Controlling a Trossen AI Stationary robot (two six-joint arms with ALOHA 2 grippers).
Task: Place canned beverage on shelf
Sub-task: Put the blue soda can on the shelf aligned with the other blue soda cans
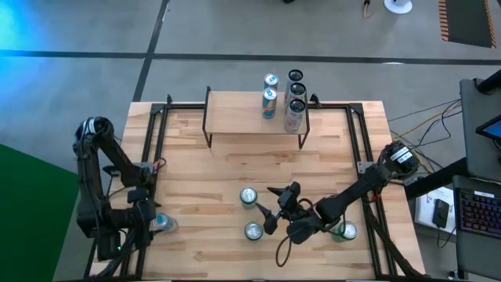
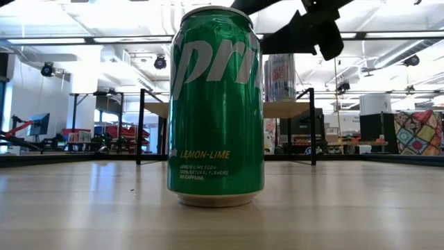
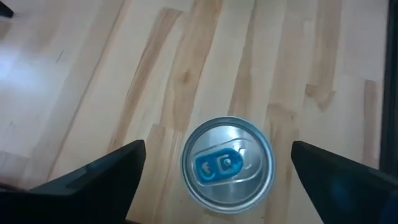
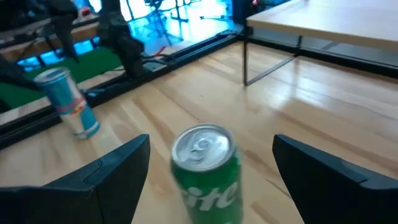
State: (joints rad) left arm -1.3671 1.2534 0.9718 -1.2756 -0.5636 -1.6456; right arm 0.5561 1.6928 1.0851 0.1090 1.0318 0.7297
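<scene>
The green can [image 4: 207, 167] stands upright on the desk [image 1: 203, 180], long axis vertical, lid and pull tab facing up. In the high view it is the can [image 1: 248, 197] nearer the shelf [image 1: 235, 117], just ahead of the right tool [image 1: 275, 206]. That tool's fingers [image 4: 106, 171] are spread wide with the can between and slightly beyond their tips, not touching it. A second can [image 1: 254, 231] stands near the tool's other side. On the shelf several cans [image 1: 294, 106] stand upright. The left tool [image 3: 217, 180] hovers, fingers spread, above a blue-tabbed can [image 3: 227, 163] at the desk's left front corner.
</scene>
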